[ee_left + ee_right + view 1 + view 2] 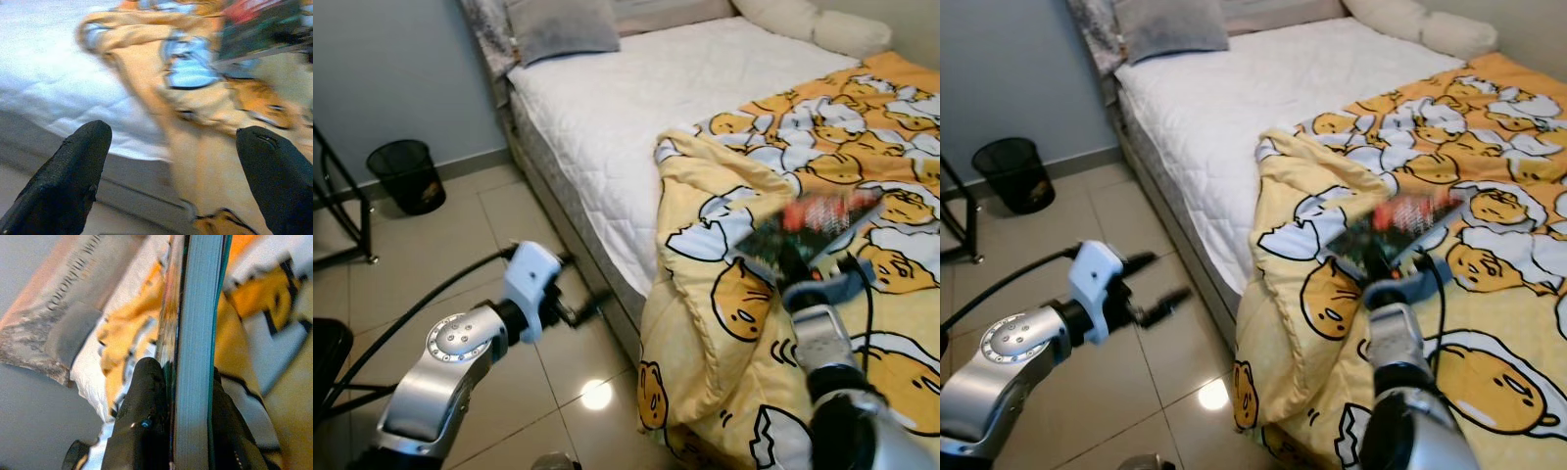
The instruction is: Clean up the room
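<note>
Book (808, 225) is getting carried off the blanket (724, 304), right gripper (183, 382) fingers pinching it; left gripper (171, 161) fingers spread. Next we're probably finding it a shelf.

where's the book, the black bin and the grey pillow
book (813, 227), left eye view, on its dark cover, above the blanket.
black bin (407, 175), left eye view, on its mesh side wall.
grey pillow (563, 27), left eye view, on the middle of its top.

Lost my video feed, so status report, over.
Right pincer shut on book, held over the yellow blanket. Left pincer open, over floor beside bed. Nothing blocking. Over.
</note>
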Motion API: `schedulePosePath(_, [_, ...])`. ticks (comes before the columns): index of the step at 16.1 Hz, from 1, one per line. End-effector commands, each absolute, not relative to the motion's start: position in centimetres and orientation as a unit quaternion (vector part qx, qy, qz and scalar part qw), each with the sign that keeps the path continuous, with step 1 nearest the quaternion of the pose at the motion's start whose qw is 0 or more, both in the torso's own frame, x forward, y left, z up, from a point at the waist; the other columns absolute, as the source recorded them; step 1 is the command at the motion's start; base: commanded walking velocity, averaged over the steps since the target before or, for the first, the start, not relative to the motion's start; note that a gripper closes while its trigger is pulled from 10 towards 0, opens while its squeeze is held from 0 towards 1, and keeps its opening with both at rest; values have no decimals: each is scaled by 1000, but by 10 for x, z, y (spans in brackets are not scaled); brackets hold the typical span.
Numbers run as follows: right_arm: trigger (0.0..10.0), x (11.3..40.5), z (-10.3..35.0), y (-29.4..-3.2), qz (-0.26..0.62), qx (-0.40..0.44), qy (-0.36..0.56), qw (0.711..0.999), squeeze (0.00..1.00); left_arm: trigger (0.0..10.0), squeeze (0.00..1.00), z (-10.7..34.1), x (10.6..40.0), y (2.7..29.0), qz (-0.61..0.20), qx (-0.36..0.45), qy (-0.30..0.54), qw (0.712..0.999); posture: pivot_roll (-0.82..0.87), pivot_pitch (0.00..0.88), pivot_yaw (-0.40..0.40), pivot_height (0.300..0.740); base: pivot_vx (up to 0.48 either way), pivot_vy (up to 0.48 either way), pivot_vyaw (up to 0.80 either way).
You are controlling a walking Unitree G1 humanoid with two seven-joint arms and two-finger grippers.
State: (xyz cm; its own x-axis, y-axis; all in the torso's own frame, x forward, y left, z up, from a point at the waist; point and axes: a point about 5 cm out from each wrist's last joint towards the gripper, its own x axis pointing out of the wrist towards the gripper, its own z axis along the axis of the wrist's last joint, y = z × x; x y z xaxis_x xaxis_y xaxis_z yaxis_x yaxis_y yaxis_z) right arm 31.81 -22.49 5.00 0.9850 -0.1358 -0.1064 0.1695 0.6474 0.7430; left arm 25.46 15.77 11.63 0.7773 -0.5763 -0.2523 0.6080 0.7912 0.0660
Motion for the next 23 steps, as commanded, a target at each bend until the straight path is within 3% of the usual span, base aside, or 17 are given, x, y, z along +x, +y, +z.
schedulePosePath(1, [1765, 322, 71, -225, -79, 356, -22, 931, 0, 10000, 753, 119, 260, 161, -268, 77, 93, 956, 9, 0, 27, 740, 0, 0, 0])
schedulePosePath(2, [9294, 322, 75, -220, -77, 328, -22, 941, 0, 10000, 706, 119, 261, 160, -253, 78, 88, 960, 3, 0, 29, 740, 0, 0, 0])
schedulePosePath(3, [10000, 320, 78, -217, -74, 302, -25, 950, 0, 10000, 694, 119, 260, 159, -242, 82, 84, 963, -4, 0, 32, 740, 0, 0, 0])
schedulePosePath(5, [10000, 311, 73, -193, -29, 195, 7, 980, 0, 10000, 686, 105, 256, 158, -174, 109, 99, 974, 8, 0, 12, 740, 0, 0, 0])
schedulePosePath(6, [10000, 309, 69, -188, -34, 173, 29, 984, 0, 10000, 694, 102, 255, 157, -173, 124, 99, 972, 11, 0, 7, 740, 0, 0, 0])
schedulePosePath(7, [10000, 306, 66, -174, -20, 96, 52, 994, 0, 10000, 663, 103, 258, 160, -160, 144, 95, 972, 37, 0, -9, 740, 0, 0, -800])
schedulePosePath(9, [10000, 303, 65, -172, -41, 85, 55, 994, 0, 10000, 643, 105, 261, 165, -141, 137, 90, 976, 31, 0, -8, 740, 0, 0, -800])
schedulePosePath(10, [10000, 300, 64, -172, -42, 87, 60, 994, 0, 10000, 541, 104, 263, 172, -117, 126, 99, 980, 7, 0, 9, 740, 0, 0, -800])
schedulePosePath(12, [10000, 297, 66, -183, -78, 75, 44, 993, 0, 10000, 522, 102, 264, 178, -100, 145, 98, 980, 4, 0, 7, 740, 0, 0, -800])
schedulePosePath(13, [10000, 299, 67, -182, -51, 87, 39, 994, 0, 10000, 518, 101, 263, 179, -95, 136, 96, 981, 5, 0, 3, 740, 0, 0, -800])
schedulePosePath(16, [10000, 298, 68, -177, -39, 45, 55, 997, 0, 10000, 373, 103, 264, 174, -99, 135, 88, 982, 28, 0, -7, 740, 0, 0, -800])
schedulePosePath(18, [10000, 301, 73, -165, -36, 53, 38, 997, 0, 10000, 27, 107, 269, 174, -101, 127, 84, 983, 17, 0, 5, 740, 0, 0, -800])
schedulePosePath(22, [10000, 307, 82, -163, -9, 75, 15, 997, 0, 10000, 0, 106, 272, 175, -91, 109, 88, 986, 24, 0, -4, 740, 0, 0, -800])
schedulePosePath(23, [10000, 307, 82, -168, -35, 55, 15, 998, 0, 10000, 0, 109, 273, 175, -92, 97, 87, 987, 33, 0, -9, 740, 0, 0, -800])
